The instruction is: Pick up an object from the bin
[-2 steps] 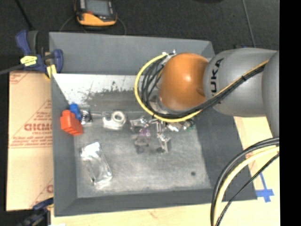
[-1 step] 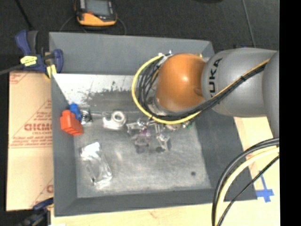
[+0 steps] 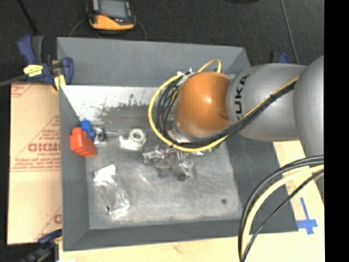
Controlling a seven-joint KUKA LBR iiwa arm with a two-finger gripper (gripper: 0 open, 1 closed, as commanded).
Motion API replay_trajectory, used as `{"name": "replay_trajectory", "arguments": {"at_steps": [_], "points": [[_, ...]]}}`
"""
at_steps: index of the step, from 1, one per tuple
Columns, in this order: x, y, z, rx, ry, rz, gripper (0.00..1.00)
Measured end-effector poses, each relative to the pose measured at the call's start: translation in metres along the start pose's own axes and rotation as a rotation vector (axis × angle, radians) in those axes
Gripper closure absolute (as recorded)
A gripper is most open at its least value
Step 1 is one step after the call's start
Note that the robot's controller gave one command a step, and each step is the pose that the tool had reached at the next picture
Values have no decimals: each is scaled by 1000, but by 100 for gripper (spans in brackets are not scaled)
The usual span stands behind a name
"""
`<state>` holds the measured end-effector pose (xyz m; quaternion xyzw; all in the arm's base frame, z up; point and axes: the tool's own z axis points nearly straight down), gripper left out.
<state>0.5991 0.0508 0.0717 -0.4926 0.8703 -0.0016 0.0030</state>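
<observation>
My gripper [image 3: 170, 161] hangs under the arm's orange cover, low over the bin floor near the middle. Just to its left lies a small white and silver fitting [image 3: 132, 139], apart from the gripper. Further left, an orange block with a blue piece on top [image 3: 82, 141] rests by the bin's left wall, with a small metal part [image 3: 98, 135] beside it. A crumpled clear plastic bag [image 3: 112, 191] lies at the front left of the gripper.
The arm and its orange cover hide the bin's right half behind the gripper. A bit of green shows at the cover's lower right edge. Bare bin floor stretches in front of the gripper and to its right.
</observation>
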Motion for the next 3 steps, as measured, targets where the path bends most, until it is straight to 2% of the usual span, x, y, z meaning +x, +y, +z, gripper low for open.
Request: {"name": "replay_trajectory", "arguments": {"at_steps": [1,2,3], "points": [[-1,-2,-2,3,-5,7,0],[-1,-2,-2,2,-5,9,100],[-2,-4,-22,-1,-1,18,100]]}}
